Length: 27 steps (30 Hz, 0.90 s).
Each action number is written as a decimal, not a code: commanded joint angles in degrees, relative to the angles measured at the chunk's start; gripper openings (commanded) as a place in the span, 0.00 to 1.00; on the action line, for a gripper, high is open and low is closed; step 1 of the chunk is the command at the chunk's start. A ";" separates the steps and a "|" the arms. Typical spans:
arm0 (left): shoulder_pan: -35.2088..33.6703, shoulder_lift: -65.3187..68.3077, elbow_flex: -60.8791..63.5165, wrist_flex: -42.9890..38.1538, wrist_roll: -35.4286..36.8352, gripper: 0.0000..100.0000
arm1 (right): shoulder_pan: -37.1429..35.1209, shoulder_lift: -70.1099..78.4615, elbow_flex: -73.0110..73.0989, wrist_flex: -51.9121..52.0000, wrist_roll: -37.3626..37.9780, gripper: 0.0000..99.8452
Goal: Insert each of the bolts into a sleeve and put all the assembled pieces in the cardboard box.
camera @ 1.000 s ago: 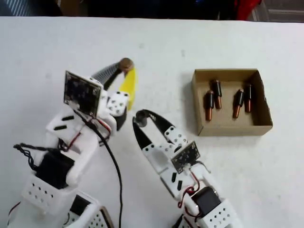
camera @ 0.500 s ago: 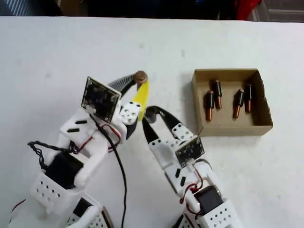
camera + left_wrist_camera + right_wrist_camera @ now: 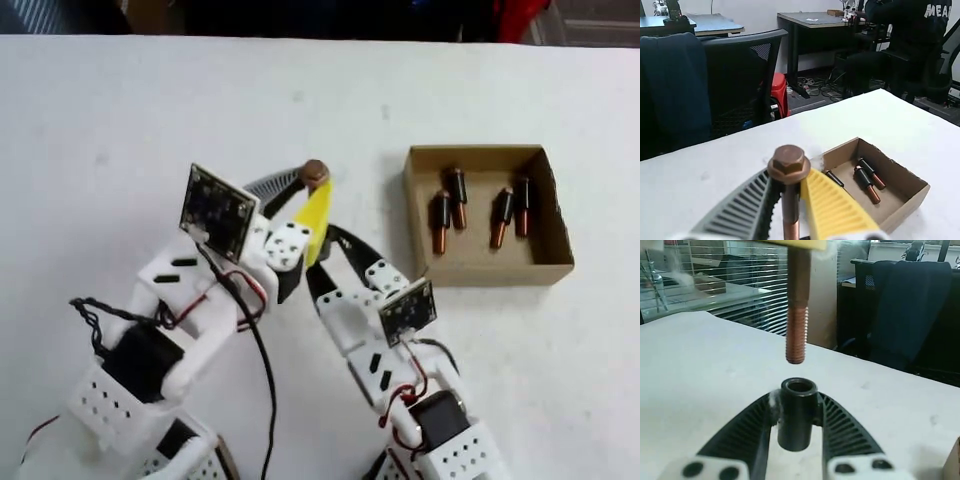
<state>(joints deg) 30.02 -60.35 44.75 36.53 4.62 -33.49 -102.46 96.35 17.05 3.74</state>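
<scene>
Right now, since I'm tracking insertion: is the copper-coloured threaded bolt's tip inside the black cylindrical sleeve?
No, the copper-coloured bolt ends above the open top of the black sleeve, with a gap between.

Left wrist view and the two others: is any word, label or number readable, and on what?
Bolt: no marking readable on its head.
Sleeve: none.
Cardboard box: no print on its walls.
Camera board on the left wrist: marks too small to read.
Dark cloth in the room behind: white letters cut by the picture's edge, no whole word.
</scene>
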 commanded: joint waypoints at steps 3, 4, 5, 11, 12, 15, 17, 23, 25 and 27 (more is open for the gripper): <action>0.66 -1.54 1.58 -2.02 3.25 0.02 | 0.66 -0.66 0.44 -0.13 -0.53 0.02; 0.66 -1.54 2.20 -2.02 3.78 0.02 | 0.66 -0.66 0.44 -0.13 -0.53 0.02; 0.66 -1.54 2.90 -2.11 3.87 0.02 | 0.66 -0.66 0.44 -0.13 -0.53 0.02; 0.66 -1.54 3.60 -2.11 4.22 0.02 | 0.66 -0.66 0.44 -0.13 -0.53 0.02; 0.75 -1.54 3.60 -2.11 4.31 0.02 | 0.66 -0.66 0.44 -0.13 -0.53 0.02; 2.77 -1.54 3.60 -2.11 4.31 0.02 | 0.66 -0.66 0.44 -0.13 -0.53 0.02; 4.53 -1.54 3.52 -2.11 4.31 0.02 | 0.66 -0.66 0.44 -0.13 -0.53 0.02; 4.88 -1.54 3.87 -1.67 4.31 0.02 | 0.66 -0.66 0.44 -0.13 -0.53 0.02; 4.88 -1.54 4.04 -1.67 4.13 0.02 | 0.66 -0.66 0.44 -0.13 -0.53 0.02; 5.14 -1.54 5.63 -1.67 4.04 0.02 | 0.75 -0.66 0.44 -0.04 -0.53 0.02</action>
<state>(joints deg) 33.01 -61.23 49.76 35.91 8.13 -33.23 -102.55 96.35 17.05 3.74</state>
